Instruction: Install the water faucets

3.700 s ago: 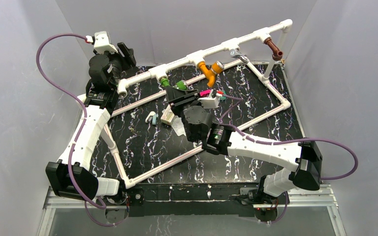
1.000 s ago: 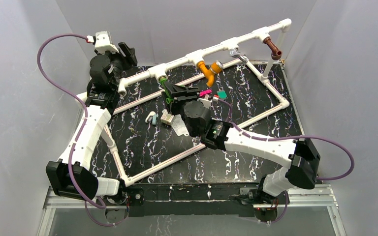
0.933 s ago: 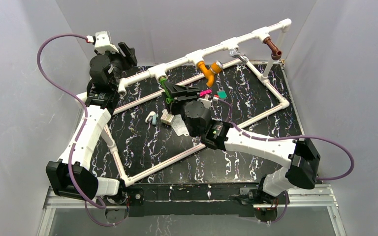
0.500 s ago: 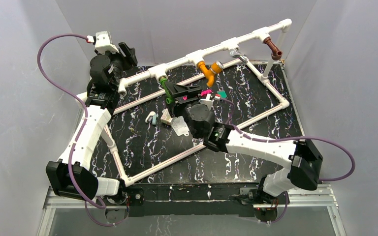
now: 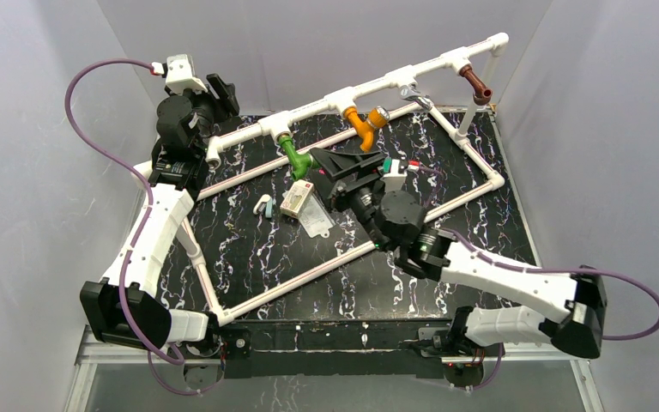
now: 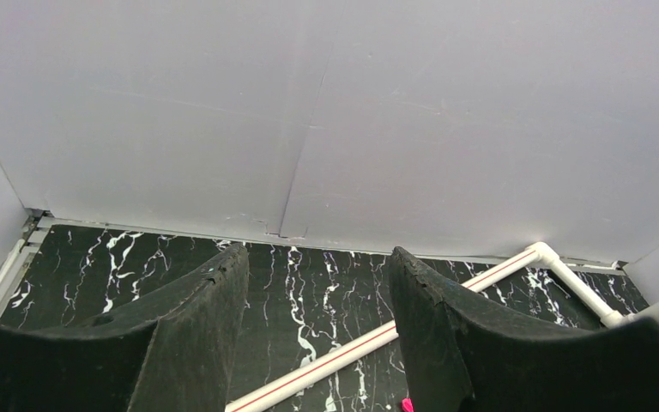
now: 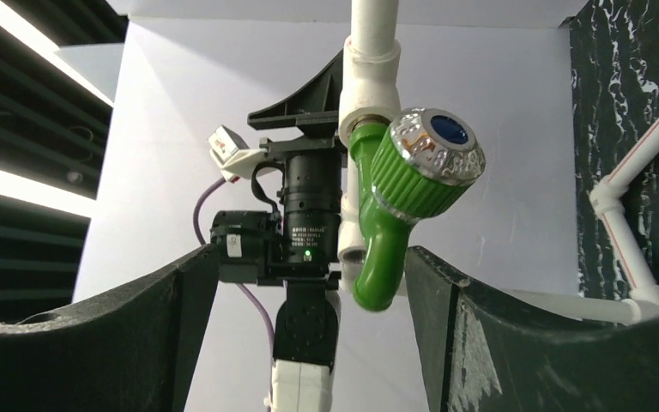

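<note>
The green faucet (image 5: 296, 158) hangs from a tee of the white pipe rail (image 5: 412, 72), spout down, and no gripper holds it. In the right wrist view the green faucet (image 7: 392, 219) shows a chrome-rimmed knob, its spout close to the right finger (image 7: 446, 300). My right gripper (image 5: 324, 160) stands open just right of it, jaws wide apart and empty (image 7: 309, 262). The orange faucet (image 5: 361, 125) and the brown faucet (image 5: 478, 85) sit further along the rail. My left gripper (image 5: 220, 93) is open at the rail's left end, with nothing between its fingers (image 6: 317, 262).
A white pipe frame (image 5: 480, 160) lies on the black marbled table (image 5: 257, 257). White packets (image 5: 302, 206) and a small pale clip (image 5: 263, 204) lie left of the right arm. A chrome fitting (image 5: 412, 93) hangs on the rail. White walls close in on three sides.
My right gripper has opened, let go of the green faucet and drawn back to the right. The faucet stays on the tee. The left arm has not moved.
</note>
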